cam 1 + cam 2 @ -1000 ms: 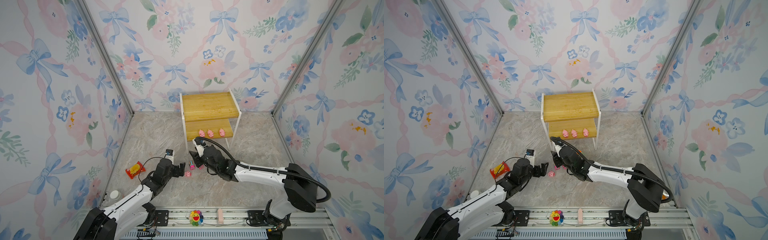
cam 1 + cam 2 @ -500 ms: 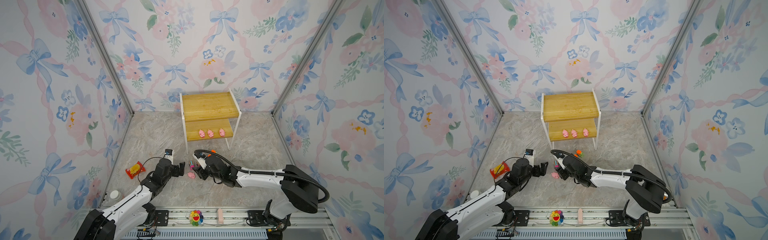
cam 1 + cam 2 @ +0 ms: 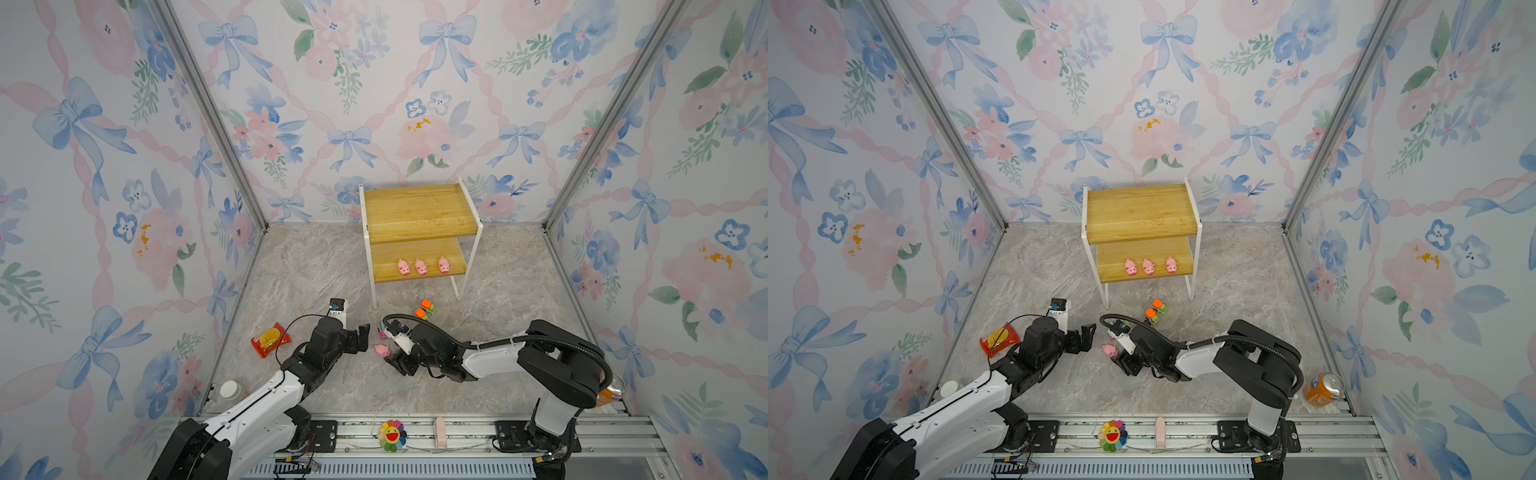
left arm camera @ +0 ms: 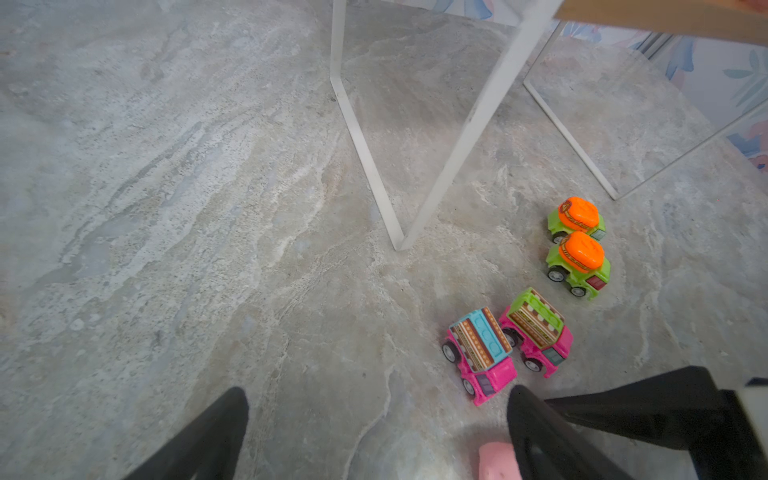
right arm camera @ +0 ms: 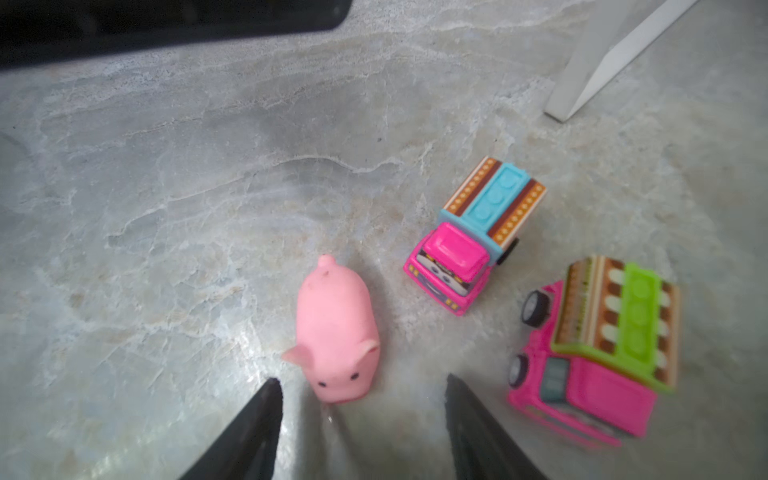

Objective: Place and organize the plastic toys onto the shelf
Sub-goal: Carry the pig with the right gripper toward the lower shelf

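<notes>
Right claw [image 5: 362, 385] has pulled back from shelf [image 3: 419, 208], jaws part open, empty. Pig [image 5: 336, 332] lies free on the desk at its tips. Pink trucks [image 5: 453, 266] crowd beside. Left claw [image 4: 378, 399] is wide open, empty.

Light: bright, even and diffuse in both top views
Shadow: soft grey patch on the worktop [image 5: 270, 124] in the right wrist view; faint shade beneath the shelf [image 3: 419, 208]
Glare: white sheen on the worktop just beside the pink pig [image 5: 336, 328]
Blur: right wrist view soft; green-topped pink truck [image 5: 598, 345] smeared; right claw [image 5: 363, 415] out of focus
Distortion: wide-angle stretch toward the corners of the left wrist view
</notes>
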Motion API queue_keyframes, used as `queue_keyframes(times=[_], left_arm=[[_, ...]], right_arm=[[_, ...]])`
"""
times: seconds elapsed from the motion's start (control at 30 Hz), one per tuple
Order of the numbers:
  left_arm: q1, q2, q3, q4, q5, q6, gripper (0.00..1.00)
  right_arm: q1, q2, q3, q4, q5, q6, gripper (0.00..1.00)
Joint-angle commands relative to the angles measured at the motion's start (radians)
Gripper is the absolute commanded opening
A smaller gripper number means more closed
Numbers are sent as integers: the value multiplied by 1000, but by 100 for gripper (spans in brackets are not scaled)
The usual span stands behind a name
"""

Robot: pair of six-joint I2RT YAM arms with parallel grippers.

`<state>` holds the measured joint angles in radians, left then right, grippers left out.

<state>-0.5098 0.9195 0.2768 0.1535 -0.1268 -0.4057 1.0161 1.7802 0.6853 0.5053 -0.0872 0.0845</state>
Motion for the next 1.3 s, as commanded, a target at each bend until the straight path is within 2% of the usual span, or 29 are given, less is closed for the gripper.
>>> queue_keyframes(times=[0.0, 0.33, 0.67, 1.27], left_arm=[[8, -16, -12, -20, -16, -15, 98], [10, 7, -6, -20, -21, -15, 98], [11, 7, -10, -17, -20, -15, 98], [16, 3, -12, -12, -11, -11, 98]], right_arm=[[5, 39, 37, 50, -27, -9, 64], [5, 108, 68, 64, -33, 0, 61], [13, 90, 65, 17, -19, 4, 41], [28, -16, 36, -30, 14, 70, 27]])
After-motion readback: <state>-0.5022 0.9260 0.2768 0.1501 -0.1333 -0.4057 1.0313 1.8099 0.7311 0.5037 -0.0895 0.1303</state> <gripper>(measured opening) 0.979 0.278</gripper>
